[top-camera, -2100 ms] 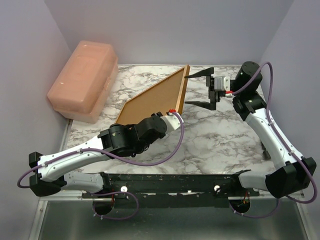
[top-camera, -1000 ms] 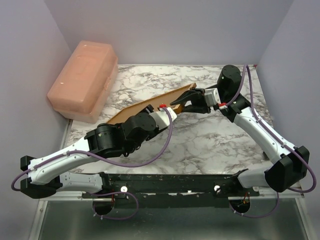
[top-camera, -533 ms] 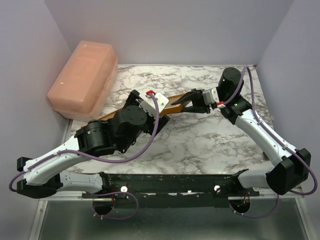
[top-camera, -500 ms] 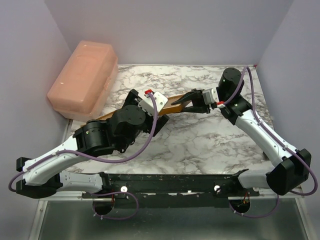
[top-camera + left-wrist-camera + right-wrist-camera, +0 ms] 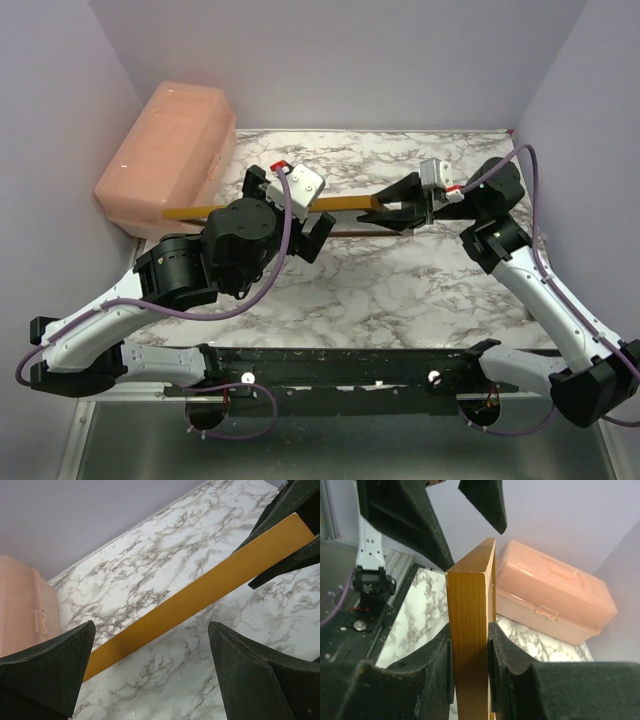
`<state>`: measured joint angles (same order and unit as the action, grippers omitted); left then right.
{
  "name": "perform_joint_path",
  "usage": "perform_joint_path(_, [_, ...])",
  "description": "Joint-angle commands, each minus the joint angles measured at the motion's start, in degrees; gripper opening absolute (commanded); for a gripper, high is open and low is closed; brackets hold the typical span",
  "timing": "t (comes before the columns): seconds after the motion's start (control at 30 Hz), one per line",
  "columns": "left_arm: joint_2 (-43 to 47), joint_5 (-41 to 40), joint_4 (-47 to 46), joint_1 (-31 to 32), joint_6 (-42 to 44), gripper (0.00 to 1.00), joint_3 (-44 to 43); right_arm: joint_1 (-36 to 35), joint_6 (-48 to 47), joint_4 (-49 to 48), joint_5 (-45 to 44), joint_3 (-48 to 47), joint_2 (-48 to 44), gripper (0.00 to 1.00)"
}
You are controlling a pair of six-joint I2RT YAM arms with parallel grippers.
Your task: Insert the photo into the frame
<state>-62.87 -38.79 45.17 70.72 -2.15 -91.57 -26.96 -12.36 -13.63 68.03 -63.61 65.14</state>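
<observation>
The frame (image 5: pixel 350 205) is an orange-brown wooden rectangle held up on edge above the table, so it shows as a thin strip. My right gripper (image 5: pixel 402 203) is shut on its right end. In the right wrist view the wood (image 5: pixel 470 600) sits clamped between both fingers (image 5: pixel 432 670). My left gripper (image 5: pixel 285 208) hangs wide open over the middle of the frame, one finger on either side, not touching it. In the left wrist view the frame's edge (image 5: pixel 200 595) runs diagonally beyond my open fingers (image 5: pixel 50 670). The photo is out of view.
A pink plastic box (image 5: pixel 165 160) stands at the back left corner, also visible behind the frame as the pink box (image 5: pixel 555 600). The marble table (image 5: pixel 400 290) has grey walls on three sides. The arms' black base rail (image 5: pixel 340 365) runs along the near edge.
My left gripper has opened, let go of the frame and drawn back above it. The right gripper has closed on the frame's right end.
</observation>
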Motion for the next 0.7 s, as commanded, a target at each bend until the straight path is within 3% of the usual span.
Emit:
perform_joint_path(0.0, [-2.37,6.92,1.35,-1.87,-6.23,0.99,-2.55,0.48,19.23,-5.10,-10.65,3.36,-3.10,0.00])
perform_joint_path(0.13, [-3.98,14.41,2.61,-5.04,-12.27,0.98,-2.75,1.04,25.50,-5.80,-21.03,7.44,-5.56,0.00])
perform_joint_path(0.3, [-6.10,24.04,4.61,-10.68,-20.56,0.99,-1.03,1.09,33.28,-7.40,-43.77,14.95,-10.77,0.00])
perform_joint_path(0.5, [-3.41,38.02,-0.67,-18.28,-29.07,0.98,8.84,1.36,38.11,-4.96,-69.60,22.87,-16.18,0.00])
perform_joint_path(0.67, [-2.52,44.91,-2.88,-23.10,-34.03,0.98,16.97,1.86,47.64,-3.34,-83.51,30.56,-19.17,0.00])
